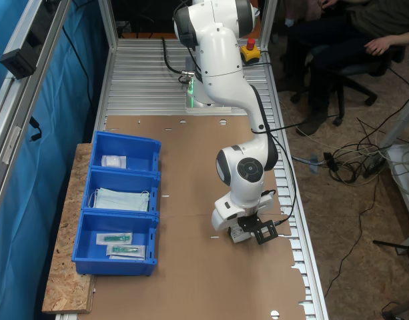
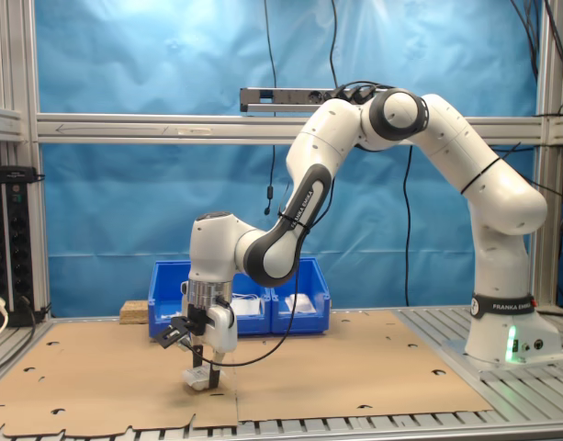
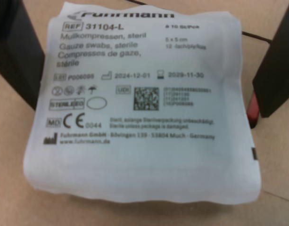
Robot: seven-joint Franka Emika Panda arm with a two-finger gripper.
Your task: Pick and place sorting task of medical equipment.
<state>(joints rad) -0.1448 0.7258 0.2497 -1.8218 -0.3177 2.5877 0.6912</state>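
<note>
The medical equipment, a white crinkly gauze packet [image 3: 139,108] with dark print, lies flat on the brown cardboard [image 1: 191,280]. My gripper [image 3: 146,89] is lowered over it and open, one black finger [image 3: 17,52] on each side of the packet. In the first exterior view the packet [image 1: 238,233] peeks out under the gripper [image 1: 247,231], near the table's edge at the first exterior view's right. In the second exterior view the gripper [image 2: 201,366] stands just over the packet [image 2: 199,379].
A row of blue bins [image 1: 91,220] sits at the first exterior view's left: one with a white packet [image 1: 114,161], one with pale blue masks [image 1: 121,199], one with green-tipped sleeves [image 1: 117,238]. A seated person [image 1: 364,33] is beyond the table's corner.
</note>
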